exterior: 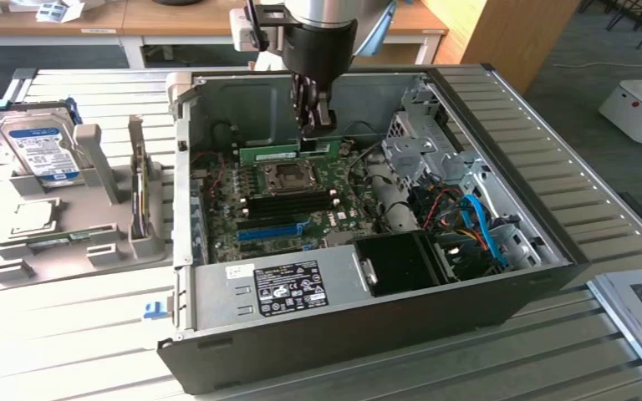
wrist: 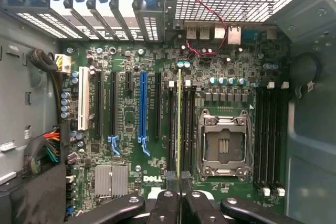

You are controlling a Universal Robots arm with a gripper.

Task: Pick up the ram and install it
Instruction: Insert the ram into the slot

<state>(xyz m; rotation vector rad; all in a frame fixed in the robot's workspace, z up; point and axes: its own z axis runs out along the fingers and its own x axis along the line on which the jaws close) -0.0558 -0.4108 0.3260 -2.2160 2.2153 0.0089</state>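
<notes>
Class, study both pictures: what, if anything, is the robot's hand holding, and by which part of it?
The hand holds the ram, pinched across its two flat faces at the upper long edge.

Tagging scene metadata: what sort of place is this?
Probably a lab or workshop bench for PC assembly: an open computer case on a slatted table, a hard drive in a grey fixture, the hand holding the ram over the motherboard.

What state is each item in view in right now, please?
gripper: shut on the ram.
ram: held on edge, over the memory slots.
CPU socket: empty.
computer case: open, lying on its side.
hard drive: upright in its grey stand.
</notes>
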